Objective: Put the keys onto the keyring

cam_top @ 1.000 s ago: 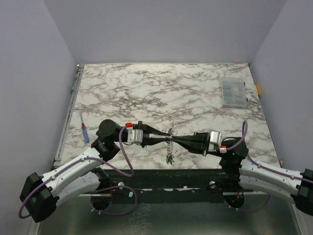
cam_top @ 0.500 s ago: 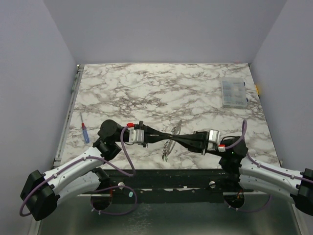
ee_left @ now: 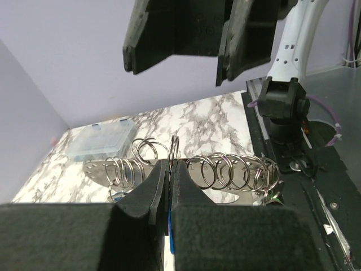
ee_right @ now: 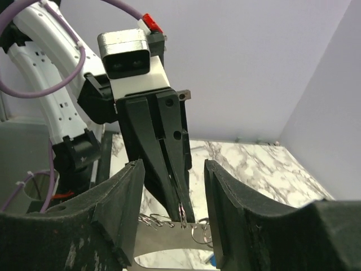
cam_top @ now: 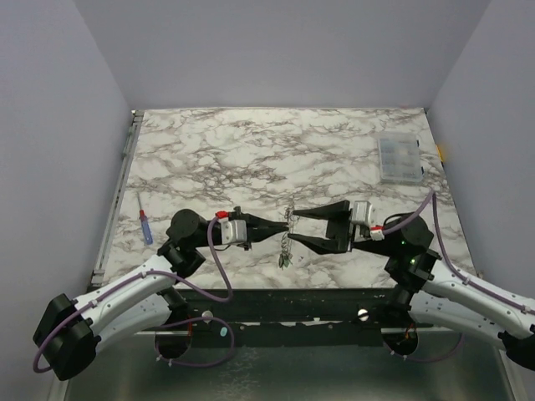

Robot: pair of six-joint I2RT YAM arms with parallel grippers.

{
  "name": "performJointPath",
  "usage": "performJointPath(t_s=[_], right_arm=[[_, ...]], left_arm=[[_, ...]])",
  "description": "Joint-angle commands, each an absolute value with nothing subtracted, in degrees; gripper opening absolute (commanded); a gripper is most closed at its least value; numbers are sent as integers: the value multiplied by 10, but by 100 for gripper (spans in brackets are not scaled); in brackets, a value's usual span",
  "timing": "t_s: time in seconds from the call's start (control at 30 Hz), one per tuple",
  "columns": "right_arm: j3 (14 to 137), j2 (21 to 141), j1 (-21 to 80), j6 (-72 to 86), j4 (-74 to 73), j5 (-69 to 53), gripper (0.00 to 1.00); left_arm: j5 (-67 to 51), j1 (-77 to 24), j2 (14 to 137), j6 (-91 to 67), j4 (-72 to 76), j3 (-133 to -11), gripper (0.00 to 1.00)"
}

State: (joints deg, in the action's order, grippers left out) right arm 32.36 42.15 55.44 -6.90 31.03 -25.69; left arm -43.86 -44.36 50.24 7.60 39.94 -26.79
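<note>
Firmly, the left pincer [cam_top: 284,225] pinches the keyring [ee_left: 225,172], while the right pincer [cam_top: 292,227] stands spread close by.

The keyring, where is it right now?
In the top view the keyring is at the centre of the table's near edge. The shut left gripper pinches it, and the open right gripper is just to its right.

Right gripper [ee_right: 172,169] has its fingers spread apart up front, with the left gripper [ee_right: 183,216] poking down between them. Its jaws are pinched tight on a thin wire loop of the silvery keyring [ee_right: 168,243], with the marble table [ee_right: 254,169] behind.
</note>
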Motion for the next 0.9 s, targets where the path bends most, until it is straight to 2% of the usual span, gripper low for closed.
performJointPath(t_s=[0.0, 0.17, 0.33, 0.5, 0.77, 0.87], right_arm=[[410, 423, 556, -107, 93, -241, 57], [530, 488, 556, -164, -129, -220, 60], [592, 543, 556, -209, -237, -201, 60], [620, 571, 557, -240, -287, -192, 58], [621, 582, 556, -261, -268, -192, 41], [620, 586, 556, -265, -264, -193, 40]], left_arm=[[-405, -443, 488, 89, 402, -261, 0], [-402, -442, 492, 90, 392, -257, 0], [-394, -440, 487, 100, 378, -250, 0], [-397, -440, 487, 105, 371, -245, 0], [-404, -440, 489, 107, 363, -244, 0], [-405, -440, 489, 109, 359, -244, 0]])
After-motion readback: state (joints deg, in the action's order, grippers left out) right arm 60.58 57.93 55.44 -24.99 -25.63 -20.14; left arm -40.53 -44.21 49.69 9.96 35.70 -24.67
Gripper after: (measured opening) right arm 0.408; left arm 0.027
